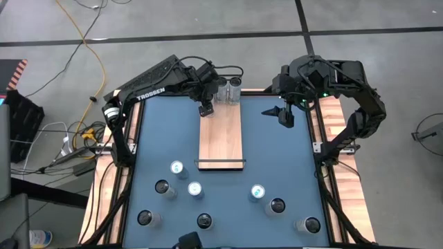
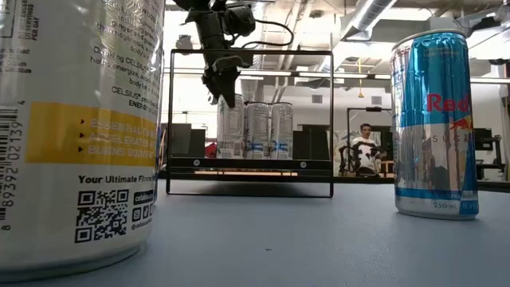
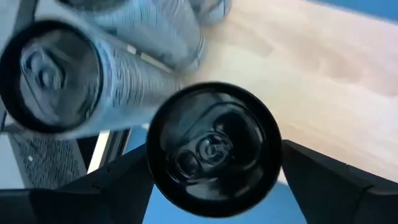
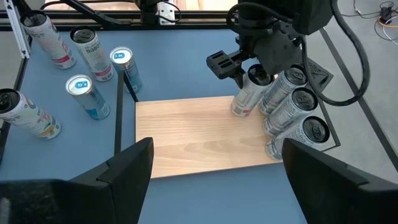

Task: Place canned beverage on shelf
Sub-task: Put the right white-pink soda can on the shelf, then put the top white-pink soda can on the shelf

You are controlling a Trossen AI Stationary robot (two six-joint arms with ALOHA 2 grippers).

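Nearly through another placement: left gripper (image 4: 239,65) opening around a slim black-topped can (image 4: 247,93) at the far end of the shelf (image 1: 220,135), seemingly set down or just above the board, beside three cans (image 2: 256,130) already standing there. Right gripper (image 1: 285,113) open and empty, hovering over the blue table (image 1: 277,159) right of the shelf. Still to shelve: eight or so cans (image 1: 194,189) on the near half of the table. Left to do now, probably: finish releasing and withdraw
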